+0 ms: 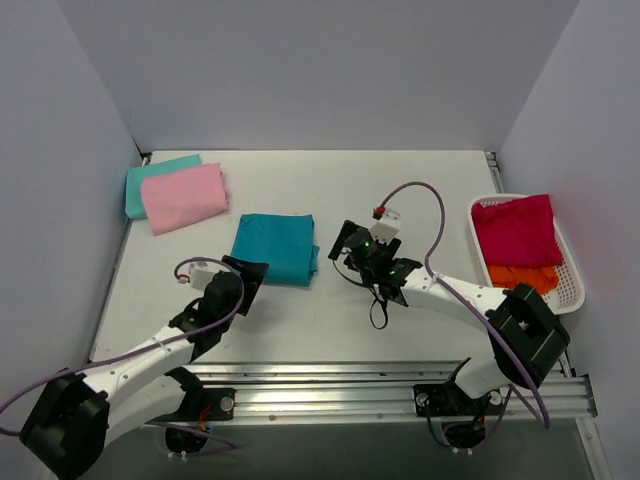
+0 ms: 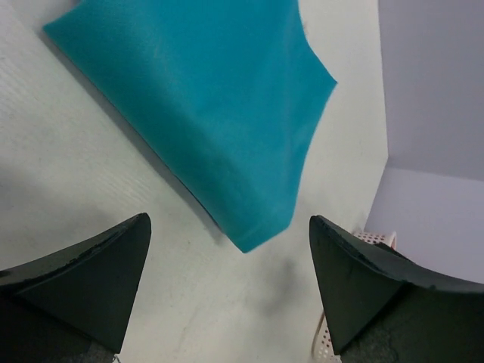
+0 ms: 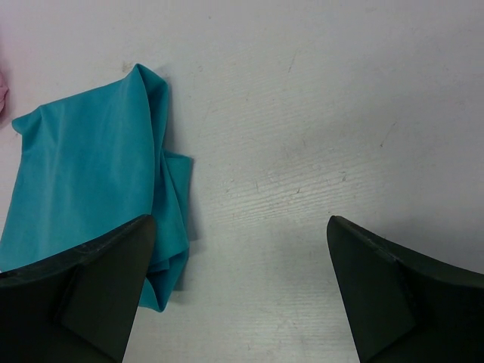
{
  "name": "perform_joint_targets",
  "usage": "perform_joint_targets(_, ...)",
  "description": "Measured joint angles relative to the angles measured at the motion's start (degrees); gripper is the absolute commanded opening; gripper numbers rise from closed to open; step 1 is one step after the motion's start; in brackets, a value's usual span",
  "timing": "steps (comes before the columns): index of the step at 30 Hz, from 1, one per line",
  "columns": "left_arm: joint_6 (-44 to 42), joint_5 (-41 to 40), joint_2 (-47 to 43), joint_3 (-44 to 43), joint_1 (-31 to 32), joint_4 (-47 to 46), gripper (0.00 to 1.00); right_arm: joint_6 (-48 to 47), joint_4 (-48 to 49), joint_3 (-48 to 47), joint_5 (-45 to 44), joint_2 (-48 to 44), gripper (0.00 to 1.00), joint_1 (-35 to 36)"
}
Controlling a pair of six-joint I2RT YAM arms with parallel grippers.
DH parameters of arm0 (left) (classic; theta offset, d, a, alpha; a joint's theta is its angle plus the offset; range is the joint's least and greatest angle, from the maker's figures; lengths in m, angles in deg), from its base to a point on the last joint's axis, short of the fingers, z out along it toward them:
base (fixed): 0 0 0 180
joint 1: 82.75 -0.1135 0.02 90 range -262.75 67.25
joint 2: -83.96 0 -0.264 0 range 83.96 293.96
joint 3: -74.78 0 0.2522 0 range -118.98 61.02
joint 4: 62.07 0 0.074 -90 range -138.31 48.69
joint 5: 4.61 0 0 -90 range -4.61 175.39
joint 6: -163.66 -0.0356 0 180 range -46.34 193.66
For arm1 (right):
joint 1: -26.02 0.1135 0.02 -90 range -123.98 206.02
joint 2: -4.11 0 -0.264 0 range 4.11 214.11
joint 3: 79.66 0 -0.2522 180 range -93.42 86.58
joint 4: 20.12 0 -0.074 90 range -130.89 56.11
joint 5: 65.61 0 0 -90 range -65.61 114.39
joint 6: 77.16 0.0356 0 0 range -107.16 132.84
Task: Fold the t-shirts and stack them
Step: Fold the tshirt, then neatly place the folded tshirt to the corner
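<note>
A folded deep teal t-shirt [image 1: 275, 247] lies flat in the middle of the table [image 1: 400, 180]. At the back left a folded pink t-shirt [image 1: 185, 196] rests on a pale aqua one [image 1: 158, 172]. A crimson t-shirt [image 1: 515, 230] and an orange one [image 1: 522, 276] lie in the basket. My left gripper [image 1: 247, 277] hovers open just in front of the teal shirt's near left corner, nothing between its fingers [image 2: 91, 280]. My right gripper [image 1: 344, 241] is open just right of the teal shirt [image 3: 83, 181], over bare table. The left wrist view shows the teal shirt [image 2: 204, 113] ahead of the left gripper [image 2: 231, 257].
The white lattice basket [image 1: 573, 268] stands at the right edge of the table, and its rim [image 2: 374, 236] shows in the left wrist view. Grey walls close in the back and both sides. A metal rail [image 1: 330, 380] runs along the near edge.
</note>
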Motion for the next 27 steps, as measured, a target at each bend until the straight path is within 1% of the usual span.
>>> perform_joint_targets(3, 2.5, -1.8, 7.1, 0.0, -0.3, -3.5, 0.94, -0.1, -0.2, 0.1, -0.3, -0.7, 0.93, 0.0)
perform_joint_targets(9, 5.5, -1.3, 23.0, -2.6, -2.1, -11.5, 0.94, -0.4, -1.3, 1.0, -1.2, -4.5, 0.93, -0.2)
perform_joint_targets(17, 6.0, 2.2, 37.9, -9.8, -7.2, -24.6, 0.95, -1.9, -1.3, 2.0, -1.1, -7.1, 0.93, -2.8)
perform_joint_targets(18, 6.0, 2.9, 39.5, -10.7, -7.8, -26.0, 0.92, -2.1, -1.3, 2.0, -1.0, -7.1, 0.93, -3.1)
perform_joint_targets(19, 5.9, 4.0, 41.6, -11.8, -8.7, -27.9, 0.55, -2.2, -1.3, 2.0, -0.9, -7.1, 0.93, -3.4)
perform_joint_targets(20, 5.6, 5.5, 44.3, -13.2, -9.7, -30.7, 0.31, -2.3, -1.3, 2.0, -0.8, -7.1, 0.93, -3.7)
perform_joint_targets(21, 4.7, 7.2, 47.0, -14.4, -10.6, -32.5, 0.05, -2.3, -1.3, 2.0, -0.6, -7.1, 0.93, -4.0)
perform_joint_targets(22, 4.2, 9.0, 49.9, -15.5, -11.5, -34.0, 0.03, -2.4, -1.3, 2.1, -0.4, -7.1, 0.93, -4.3)
perform_joint_targets(24, 3.4, 13.5, 55.5, -17.8, -13.6, -38.0, 0.02, -2.5, -1.3, 2.1, 0.2, -7.1, 0.93, -5.0)
perform_joint_targets(27, 0.7, 19.6, 61.0, -25.3, -16.8, -37.7, 0.02, -2.5, -0.8, 3.0, 1.1, -7.5, 0.93, -5.5)
